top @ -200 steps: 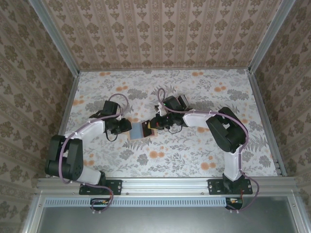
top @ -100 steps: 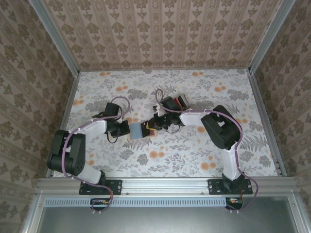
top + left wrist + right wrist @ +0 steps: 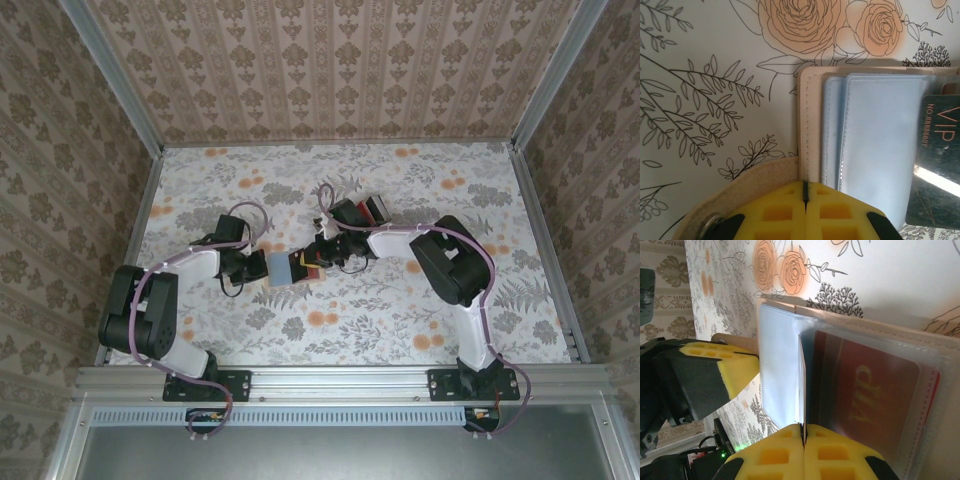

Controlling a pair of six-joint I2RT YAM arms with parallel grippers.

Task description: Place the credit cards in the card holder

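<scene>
The tan card holder [image 3: 287,270] lies open on the floral table, its pale blue plastic sleeves [image 3: 875,145] facing up. My left gripper [image 3: 805,184] is shut on the holder's tan stitched edge [image 3: 807,125] at its left side. My right gripper [image 3: 803,427] is shut on a black credit card [image 3: 802,385], seen edge-on and standing upright over the sleeves. The same black card, marked VIP [image 3: 937,160], reaches over the holder's right part. A red VIP card [image 3: 865,390] sits inside a clear sleeve. In the top view the two grippers [image 3: 255,267] [image 3: 318,258] flank the holder.
A small red-and-black cluster of cards [image 3: 372,210] lies behind the right gripper. The left gripper's yellow pad [image 3: 715,370] is close to the holder's left edge. Wallpapered walls and metal rails [image 3: 540,240] bound the table.
My left gripper has closed onto the holder's left edge and edged toward it. The right arm has shifted slightly left, still holding the black card.
</scene>
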